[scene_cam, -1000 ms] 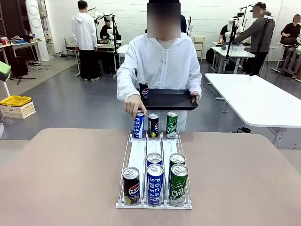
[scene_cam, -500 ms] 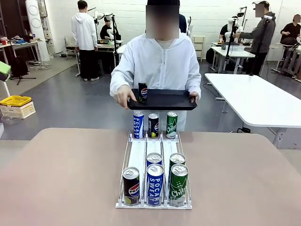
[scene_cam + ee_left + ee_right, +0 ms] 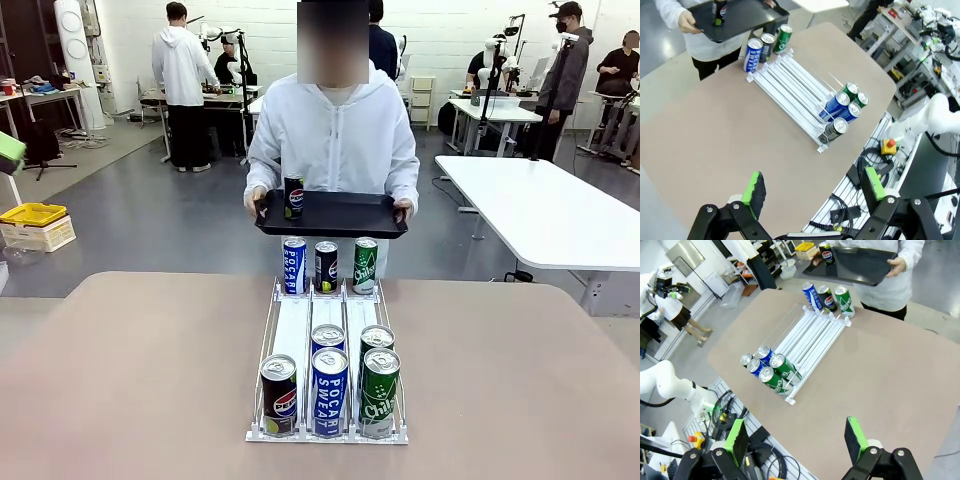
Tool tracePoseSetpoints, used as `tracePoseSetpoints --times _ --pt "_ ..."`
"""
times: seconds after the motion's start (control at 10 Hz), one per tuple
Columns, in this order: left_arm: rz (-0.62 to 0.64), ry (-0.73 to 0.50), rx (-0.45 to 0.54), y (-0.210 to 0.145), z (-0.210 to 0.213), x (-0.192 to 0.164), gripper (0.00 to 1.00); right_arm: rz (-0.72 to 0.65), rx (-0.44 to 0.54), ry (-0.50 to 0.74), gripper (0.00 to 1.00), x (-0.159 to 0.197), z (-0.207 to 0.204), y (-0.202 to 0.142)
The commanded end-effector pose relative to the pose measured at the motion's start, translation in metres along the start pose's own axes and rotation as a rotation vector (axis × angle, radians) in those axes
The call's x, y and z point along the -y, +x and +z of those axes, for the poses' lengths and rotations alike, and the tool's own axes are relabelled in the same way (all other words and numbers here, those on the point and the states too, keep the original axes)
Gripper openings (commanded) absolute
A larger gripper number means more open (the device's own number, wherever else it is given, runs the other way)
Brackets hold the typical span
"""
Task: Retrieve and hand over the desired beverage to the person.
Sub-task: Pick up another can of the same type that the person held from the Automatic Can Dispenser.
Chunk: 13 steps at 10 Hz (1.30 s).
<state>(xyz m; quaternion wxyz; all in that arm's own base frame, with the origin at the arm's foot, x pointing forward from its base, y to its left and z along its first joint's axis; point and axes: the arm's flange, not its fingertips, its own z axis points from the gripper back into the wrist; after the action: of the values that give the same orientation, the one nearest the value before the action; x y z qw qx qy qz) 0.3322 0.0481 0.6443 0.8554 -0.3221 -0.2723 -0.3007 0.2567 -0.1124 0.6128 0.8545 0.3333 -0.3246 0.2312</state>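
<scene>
Front view: person's hand (image 3: 253, 203) has left blue can (image 3: 294, 266) for tray (image 3: 340, 215); left gripper (image 3: 814, 184), right gripper (image 3: 796, 436) gape empty; robot's turn.

Large open workroom. White wall (image 3: 130, 30) at far end. Smooth grey floor (image 3: 140, 230), faintly glossy. Tall white column unit (image 3: 72, 45) in far left corner. Yellow crate (image 3: 32, 213) on white box at left. Long white table (image 3: 540, 215) at right; more white worktables (image 3: 495, 112) behind it. Tan round-cornered table (image 3: 130, 370) in foreground. Even, bright light.
</scene>
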Motion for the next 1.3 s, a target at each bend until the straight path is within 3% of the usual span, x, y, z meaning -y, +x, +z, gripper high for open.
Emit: tracePoseSetpoints --times 0.0,0.2,0.4,0.6,0.9,1.1,1.2 --pt "-0.046 0.134 -0.294 0.059 -0.091 0.066 1.0 0.013 0.017 0.024 1.0 0.0 -0.002 0.0" --pt "-0.064 0.291 -0.562 0.095 -0.183 0.111 1.0 0.013 0.017 0.024 1.0 0.0 -0.002 0.0" --pt "0.083 0.367 -0.687 0.117 -0.252 0.131 1.0 0.013 0.017 0.024 1.0 0.0 -0.002 0.0" --pt "0.224 0.442 -0.609 0.122 -0.294 0.157 1.0 0.013 0.017 0.024 1.0 0.0 -0.002 0.0" --pt "0.425 0.588 -0.338 0.108 -0.334 0.173 1.0 0.013 0.017 0.024 1.0 0.0 -0.002 0.0" --pt "0.392 0.631 -0.309 0.102 -0.329 0.17 1.0 0.013 0.017 0.024 1.0 0.0 -0.002 0.0" --pt "0.432 0.522 -0.372 0.12 -0.33 0.173 1.0 0.013 0.017 0.024 1.0 0.0 -0.002 0.0"
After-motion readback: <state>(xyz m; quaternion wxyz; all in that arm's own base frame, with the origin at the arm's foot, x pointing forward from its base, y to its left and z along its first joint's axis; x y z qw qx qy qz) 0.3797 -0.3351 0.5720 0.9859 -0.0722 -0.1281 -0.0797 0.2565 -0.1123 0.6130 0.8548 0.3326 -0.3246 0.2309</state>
